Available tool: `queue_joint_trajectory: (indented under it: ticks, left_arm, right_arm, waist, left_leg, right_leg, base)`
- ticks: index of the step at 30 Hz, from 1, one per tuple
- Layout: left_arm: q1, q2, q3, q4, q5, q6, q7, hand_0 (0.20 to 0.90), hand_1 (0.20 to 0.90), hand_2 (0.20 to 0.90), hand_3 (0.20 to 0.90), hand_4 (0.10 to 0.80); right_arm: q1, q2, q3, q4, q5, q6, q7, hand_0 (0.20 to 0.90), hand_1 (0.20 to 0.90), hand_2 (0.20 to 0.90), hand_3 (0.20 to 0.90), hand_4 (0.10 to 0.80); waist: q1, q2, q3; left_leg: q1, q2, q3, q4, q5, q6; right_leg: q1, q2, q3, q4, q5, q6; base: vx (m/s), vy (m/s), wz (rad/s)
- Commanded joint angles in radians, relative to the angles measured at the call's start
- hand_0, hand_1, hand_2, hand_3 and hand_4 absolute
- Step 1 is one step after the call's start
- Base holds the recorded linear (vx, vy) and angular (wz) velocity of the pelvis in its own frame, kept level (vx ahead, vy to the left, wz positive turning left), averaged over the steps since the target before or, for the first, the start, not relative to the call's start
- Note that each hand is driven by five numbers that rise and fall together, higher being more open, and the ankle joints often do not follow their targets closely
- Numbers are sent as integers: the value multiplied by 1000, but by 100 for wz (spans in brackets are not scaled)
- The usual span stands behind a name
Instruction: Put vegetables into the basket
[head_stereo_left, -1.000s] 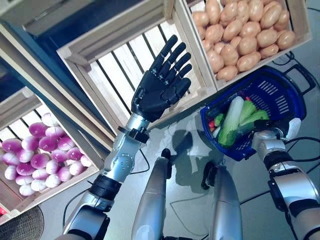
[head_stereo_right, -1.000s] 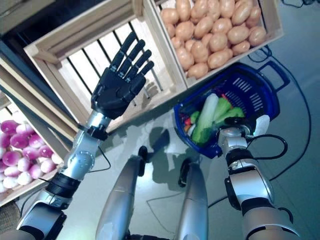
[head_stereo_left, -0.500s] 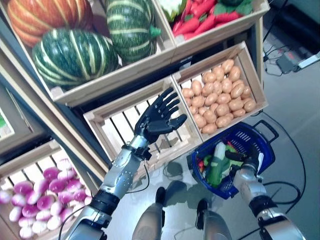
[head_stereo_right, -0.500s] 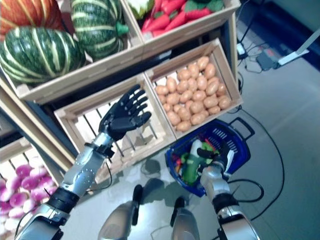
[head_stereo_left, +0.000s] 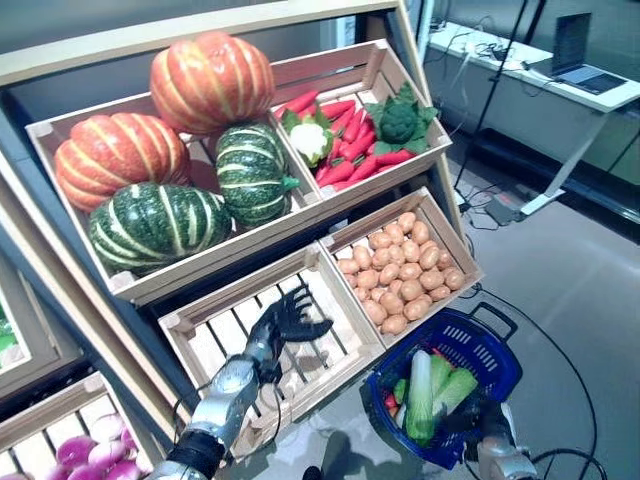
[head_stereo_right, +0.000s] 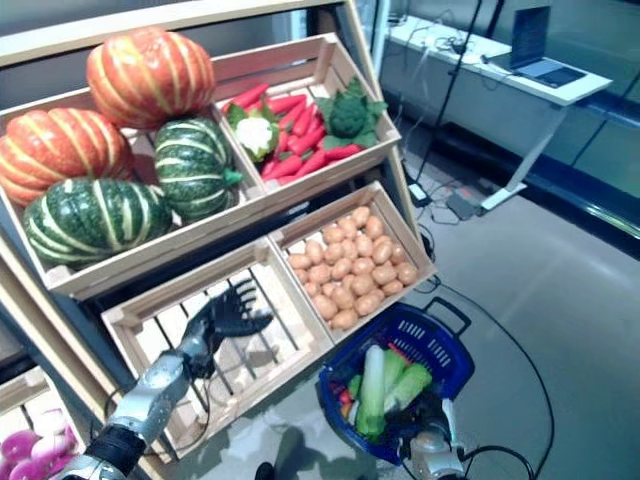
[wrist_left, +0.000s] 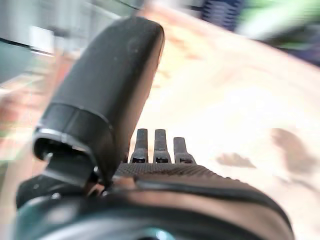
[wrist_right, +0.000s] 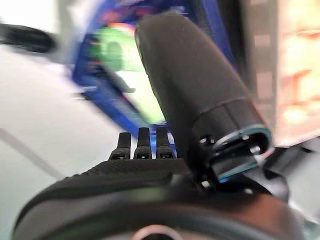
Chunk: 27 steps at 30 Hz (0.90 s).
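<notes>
Grey floor (head_stereo_left: 600, 290) ran beneath a slanted wooden produce stand, with a white desk (head_stereo_left: 560, 85) at the back of the room. Nearest the robot, the blue basket (head_stereo_left: 490, 350) sat on the floor at lower right, holding a pale leek-like stalk (head_stereo_left: 420, 385), green leafy vegetables (head_stereo_left: 455, 385) and something red at its edge. The right hand (head_stereo_right: 435, 440) showed just beside the basket's near rim (whether it was gripping the rim could not be told); its wrist view showed the fingers extended straight. At lower left, purple-and-white turnips (head_stereo_left: 75, 455) lay in a low crate. The left hand (head_stereo_left: 290, 320) hovered over the empty slatted crate (head_stereo_left: 215, 340), fingers spread and slightly bent, holding nothing. Just beside that crate, to the right, a crate of potatoes (head_stereo_left: 400, 265) stood near the basket. On the upper tier, two green striped pumpkins (head_stereo_left: 160, 225) and two orange pumpkins (head_stereo_left: 210, 80) filled the left crate, touching one another. Next to it, the right crate held red peppers (head_stereo_left: 345, 150), a cauliflower (head_stereo_left: 310, 140) and a broccoli head (head_stereo_left: 400, 120).
</notes>
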Motion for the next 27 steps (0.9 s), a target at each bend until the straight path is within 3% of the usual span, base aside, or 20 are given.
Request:
queue_joint_trajectory:
  ticks: [1, 3, 4, 8, 27]
  left_arm:
    - [-43, -43, 5, 163, 155, -26, 2, 900, 900, 900, 900, 800]
    - [-47, -61, -6, 306, 281, -39, 39, 900, 900, 900, 900, 800]
    - [-40, -74, -19, 409, 317, 2, 41, 900, 900, 900, 900, 800]
    - [-13, -103, -2, 541, 358, 20, 40, 900, 900, 900, 900, 800]
    - [31, -119, -34, 573, 489, 31, 2, 900, 900, 900, 900, 800]
  right_arm:
    - [-9, -18, 40, 96, -73, 10, 72, 900, 900, 900, 900, 800]
    - [-14, -4, 29, 169, -47, 37, 90, 900, 900, 900, 900, 800]
    - [-19, 7, 17, 221, -33, 56, 84, 900, 900, 900, 900, 800]
    - [-29, 10, -10, 273, -25, 72, 97, 900, 900, 900, 900, 800]
    - [-35, 37, -24, 300, -49, 33, 126, 900, 900, 900, 900, 800]
  waist:
    - [3, 16, -26]
    - [-3, 18, -23]
    - [-8, 21, -18]
    - [-16, 27, -20]
    - [-6, 33, -45]
  left_leg:
    - [-19, 40, 36, 2, -36, -36]
    - [-17, 45, 46, 2, -36, -37]
    - [-14, 49, 50, 2, -36, -37]
    - [8, 54, 54, 2, -45, -39]
    - [39, 59, 44, 2, -59, -40]
  right_leg:
    - [-61, -21, -18, 25, 76, -13]
    - [-62, -21, -14, 24, 72, -12]
    - [-59, -19, -9, 25, 68, -12]
    - [-32, -18, -2, 12, 59, -15]
    - [-3, -24, -5, 16, 39, -20]
  base:
    - [30, -6, -20]
    - [35, -5, -19]
    - [69, 3, -18]
    - [121, 8, -13]
    - [71, 1, -3]
